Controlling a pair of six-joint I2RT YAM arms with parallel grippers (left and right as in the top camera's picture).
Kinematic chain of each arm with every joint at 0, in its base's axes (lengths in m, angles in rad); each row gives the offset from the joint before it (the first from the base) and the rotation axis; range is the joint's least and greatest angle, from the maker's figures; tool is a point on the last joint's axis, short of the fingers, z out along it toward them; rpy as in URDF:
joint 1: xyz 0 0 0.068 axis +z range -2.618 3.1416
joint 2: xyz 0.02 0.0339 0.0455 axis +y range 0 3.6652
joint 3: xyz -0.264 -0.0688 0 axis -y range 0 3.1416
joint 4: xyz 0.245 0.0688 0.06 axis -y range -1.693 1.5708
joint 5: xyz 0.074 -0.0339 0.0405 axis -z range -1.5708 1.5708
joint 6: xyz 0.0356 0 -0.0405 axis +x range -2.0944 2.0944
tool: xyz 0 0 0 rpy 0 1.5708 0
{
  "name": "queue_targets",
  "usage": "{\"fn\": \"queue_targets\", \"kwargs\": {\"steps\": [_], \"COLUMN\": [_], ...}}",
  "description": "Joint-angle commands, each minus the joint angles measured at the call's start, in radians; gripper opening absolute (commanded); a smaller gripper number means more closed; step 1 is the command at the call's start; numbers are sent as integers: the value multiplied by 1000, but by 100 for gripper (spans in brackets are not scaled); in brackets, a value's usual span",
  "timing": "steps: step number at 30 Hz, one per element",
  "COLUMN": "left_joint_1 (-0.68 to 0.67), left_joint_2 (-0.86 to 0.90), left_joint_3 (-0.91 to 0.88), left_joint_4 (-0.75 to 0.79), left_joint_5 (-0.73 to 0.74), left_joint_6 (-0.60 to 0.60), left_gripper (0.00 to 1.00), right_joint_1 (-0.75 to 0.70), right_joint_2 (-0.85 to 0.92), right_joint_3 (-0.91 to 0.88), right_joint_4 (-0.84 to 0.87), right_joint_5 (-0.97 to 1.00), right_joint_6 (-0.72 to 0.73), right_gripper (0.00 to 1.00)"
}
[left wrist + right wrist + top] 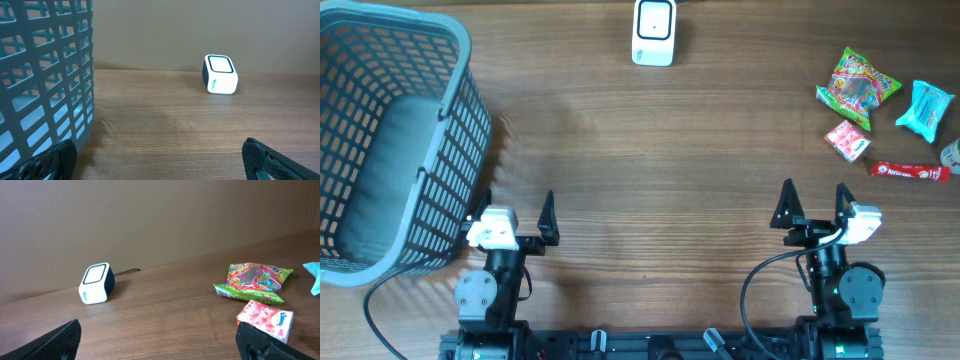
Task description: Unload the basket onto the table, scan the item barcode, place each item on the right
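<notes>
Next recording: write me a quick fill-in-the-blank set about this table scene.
The grey-blue plastic lattice basket sits on the robot's ____ side.
The green crinkly candy bag lies on the robot's ____ side.
The left gripper and right gripper both stand ____, holding nothing.
Missing words: left, right, open.

Blue-grey lattice basket [460,160] at L edge of wood table [660,170].

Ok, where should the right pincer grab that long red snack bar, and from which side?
Mid-length, from above: the long red snack bar lies flat and slim, long edges clear, so the right pincer can probably close across its narrow width.
</notes>
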Motion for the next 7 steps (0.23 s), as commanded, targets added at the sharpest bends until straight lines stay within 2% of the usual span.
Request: {"fn": "queue_targets", "kwargs": {"steps": [1, 7], "left_joint_1": [-2, -2], "left_joint_2": [-8, -8], "left_joint_3": [-10, -10], "left_joint_4": [3, 3], "left_joint_5": [-6, -6], "left_joint_6": [-9, -10], "left_gripper": [100, 100], "right_joint_1": [4, 4], "right_joint_2": [-13, -13], "right_joint_3": [-1, -1], "right_joint_4": [4, 4], "right_joint_5": [-16, -16], "right_joint_6": [-17, -16], "right_gripper": [100, 100]}}
